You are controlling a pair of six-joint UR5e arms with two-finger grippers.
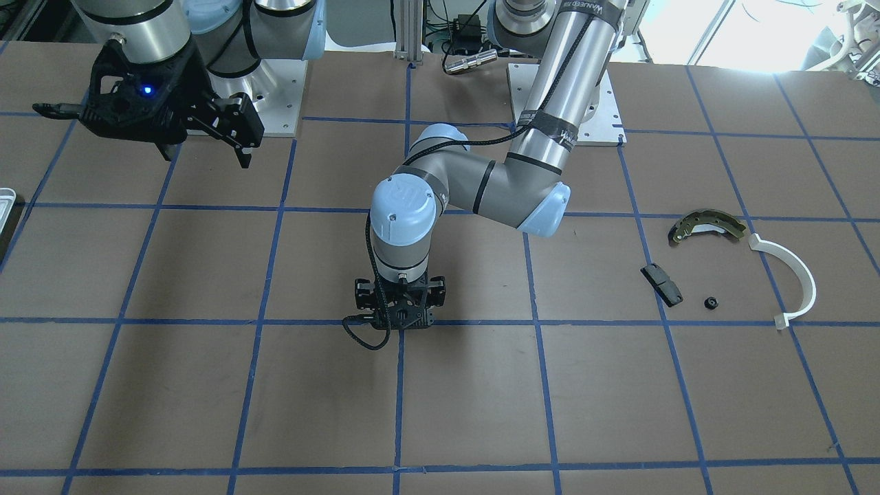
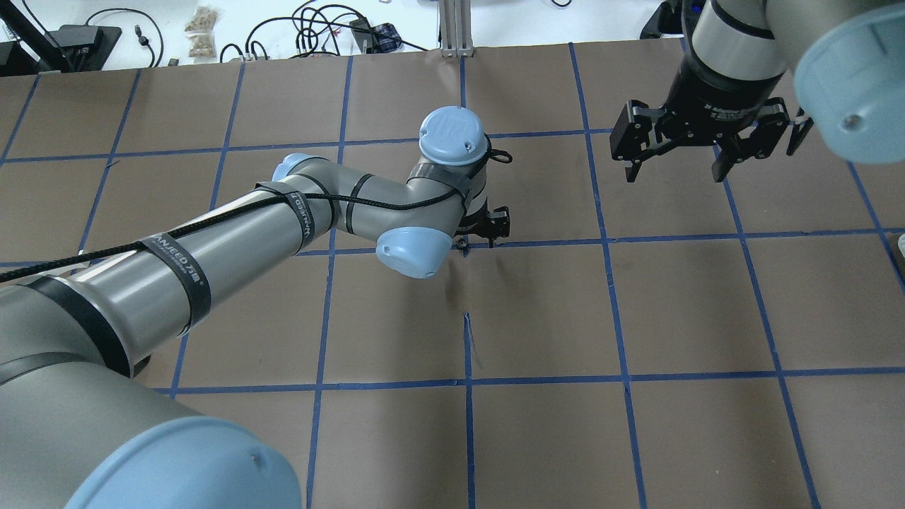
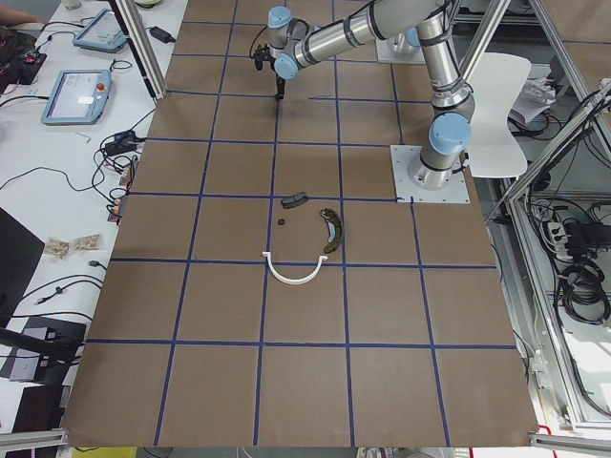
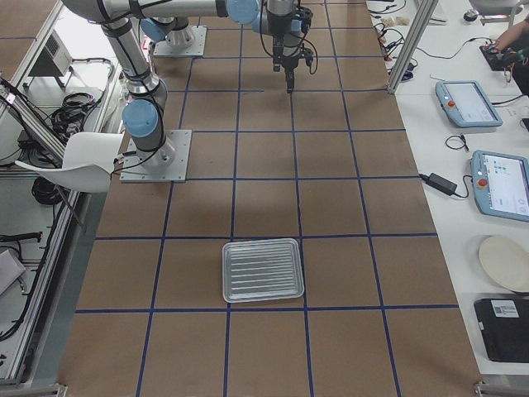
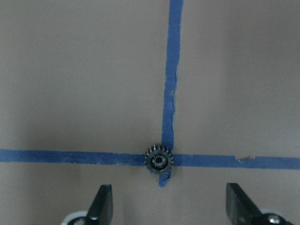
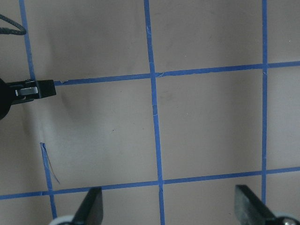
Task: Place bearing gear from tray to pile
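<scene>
A small dark toothed bearing gear point(image 5: 159, 160) lies flat on the table where two blue tape lines cross. My left gripper point(image 5: 169, 191) hangs just above it, open and empty, one finger point(image 5: 104, 206) on either side; it also shows in the front view point(image 1: 400, 313) and overhead point(image 2: 488, 227). My right gripper point(image 2: 677, 159) is open and empty, raised above the table; the right wrist view point(image 6: 168, 192) shows only bare table beneath it. The tray point(image 4: 263, 270) looks empty. The pile has an olive brake shoe point(image 1: 707, 227), a white arc point(image 1: 790, 275) and a black pad point(image 1: 661, 284).
A small black nut-like part point(image 1: 710, 302) lies beside the black pad. The pile sits on the robot's left side of the table point(image 3: 305, 239), the tray on its right side, with only a sliver at the front view's edge point(image 1: 5, 203). Blue tape lines grid the brown table.
</scene>
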